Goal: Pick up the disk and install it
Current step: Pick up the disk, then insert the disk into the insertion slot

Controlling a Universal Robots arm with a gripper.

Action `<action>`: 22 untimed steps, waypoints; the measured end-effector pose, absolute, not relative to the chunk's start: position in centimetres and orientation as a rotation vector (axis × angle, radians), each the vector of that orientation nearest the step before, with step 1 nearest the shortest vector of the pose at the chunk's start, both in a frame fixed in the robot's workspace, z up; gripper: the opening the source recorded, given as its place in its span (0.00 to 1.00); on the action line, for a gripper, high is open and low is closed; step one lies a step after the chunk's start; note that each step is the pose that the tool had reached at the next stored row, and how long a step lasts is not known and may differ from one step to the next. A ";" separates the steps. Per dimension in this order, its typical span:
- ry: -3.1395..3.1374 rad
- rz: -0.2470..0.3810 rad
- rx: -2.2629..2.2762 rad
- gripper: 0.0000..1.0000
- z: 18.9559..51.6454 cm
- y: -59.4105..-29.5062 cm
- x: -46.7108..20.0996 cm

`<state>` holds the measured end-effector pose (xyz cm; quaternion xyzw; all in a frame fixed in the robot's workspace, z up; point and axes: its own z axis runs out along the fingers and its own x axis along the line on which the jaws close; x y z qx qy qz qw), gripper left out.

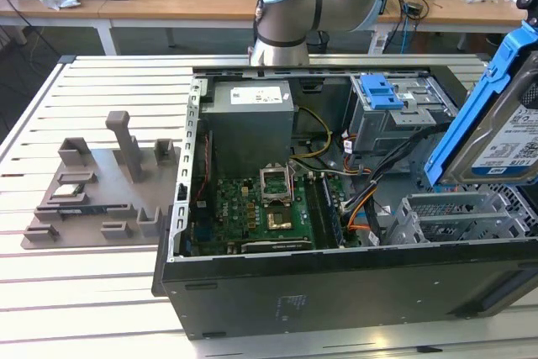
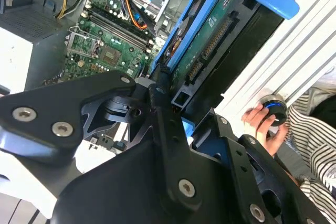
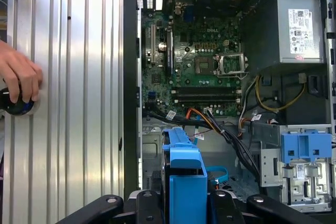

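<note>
Our black gripper (image 2: 176, 103) pinches one long edge of the flat silver-metal disk (image 1: 507, 134) in its blue plastic rails. The disk hangs tilted over the open black computer case (image 1: 336, 283), at the exterior view's right. We judge a good carry squares the rails to the grey metal drive cage (image 1: 403, 115) and clears the loose cables (image 3: 226, 135). We count one disk, one cage and one person's hand (image 3: 18, 80).

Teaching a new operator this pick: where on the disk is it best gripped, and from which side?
Across its two flat faces at one long edge, coming in from the side, as the gripper holds the disk now. Those faces are parallel, and the blue rail along its other long edge stays free.
</note>
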<state>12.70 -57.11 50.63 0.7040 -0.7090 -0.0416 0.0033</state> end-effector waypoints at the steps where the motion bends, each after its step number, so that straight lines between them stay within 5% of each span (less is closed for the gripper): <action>1: -2.223 -0.130 2.207 0.37 50.6 -57.1 12.7; 22: -2.225 -0.137 2.210 0.37 50.3 -57.1 13.2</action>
